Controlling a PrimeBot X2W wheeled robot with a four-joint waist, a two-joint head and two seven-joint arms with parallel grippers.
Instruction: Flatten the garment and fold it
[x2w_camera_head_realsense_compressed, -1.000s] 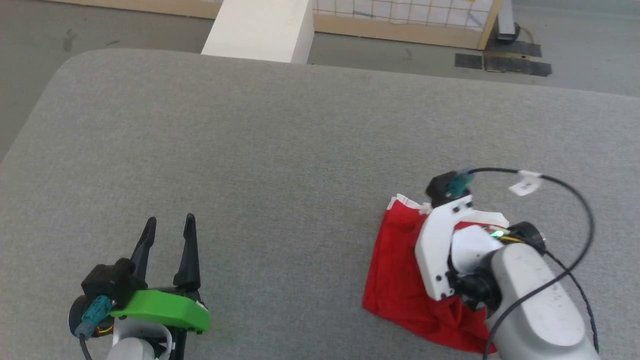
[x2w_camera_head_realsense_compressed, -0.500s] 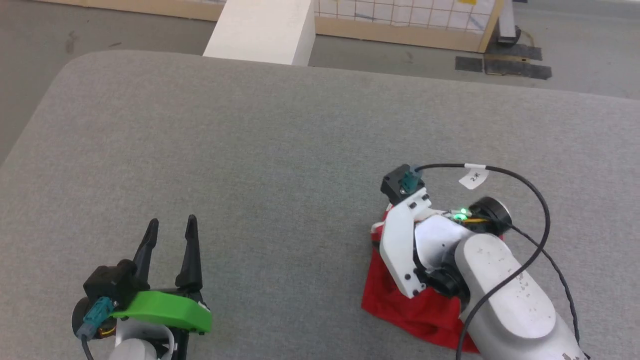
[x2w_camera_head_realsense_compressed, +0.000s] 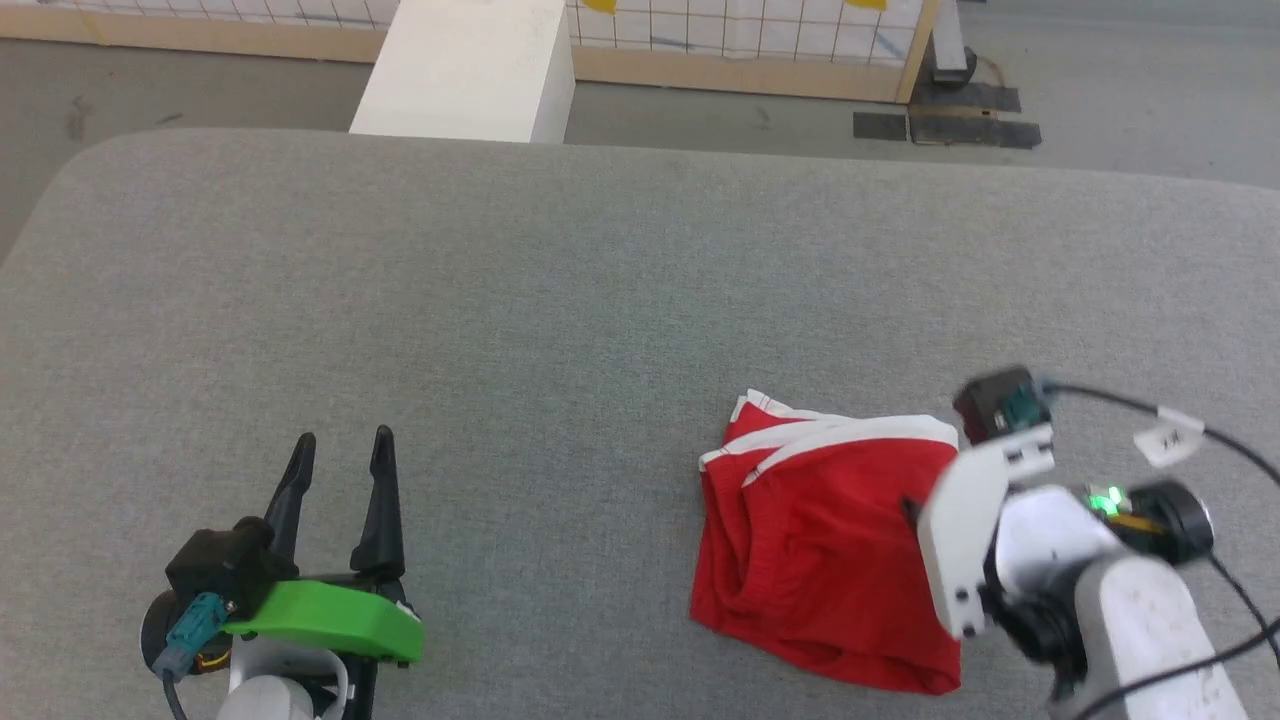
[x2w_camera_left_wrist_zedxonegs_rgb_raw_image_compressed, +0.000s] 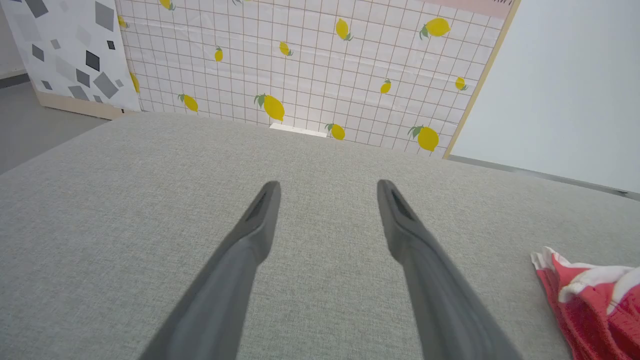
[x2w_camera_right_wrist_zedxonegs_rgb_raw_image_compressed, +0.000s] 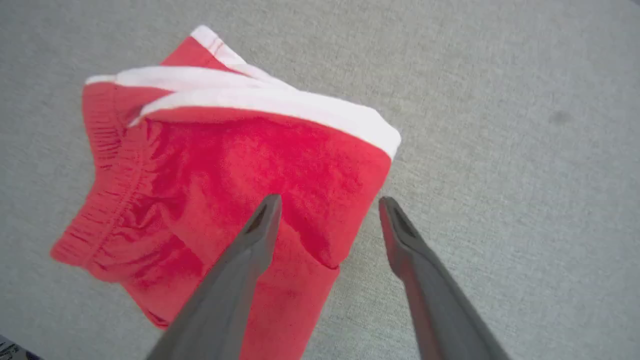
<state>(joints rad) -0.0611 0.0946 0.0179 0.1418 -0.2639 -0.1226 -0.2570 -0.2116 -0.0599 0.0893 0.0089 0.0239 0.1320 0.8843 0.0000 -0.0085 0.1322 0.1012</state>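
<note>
Hovering fingers-spread over shorts (x2w_camera_head_realsense_compressed: 820, 540), R gripper (x2w_camera_right_wrist_zedxonegs_rgb_raw_image_compressed: 330, 201) is facing soft, light, floppy cloth, prob. best pinching white hem (x2w_camera_right_wrist_zedxonegs_rgb_raw_image_compressed: 280, 102); L gripper (x2w_camera_head_realsense_compressed: 341, 437) is idling spread, empty.

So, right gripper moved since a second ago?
Yes. The right gripper shifted rightward, from over the middle of the bright red white-trimmed fabric shorts to their right edge.

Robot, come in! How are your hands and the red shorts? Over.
Left gripper open, empty. Right gripper open above the shorts, at their edge. Shorts folded, rumpled, on the table. White block beyond the table, out of the way.
</note>
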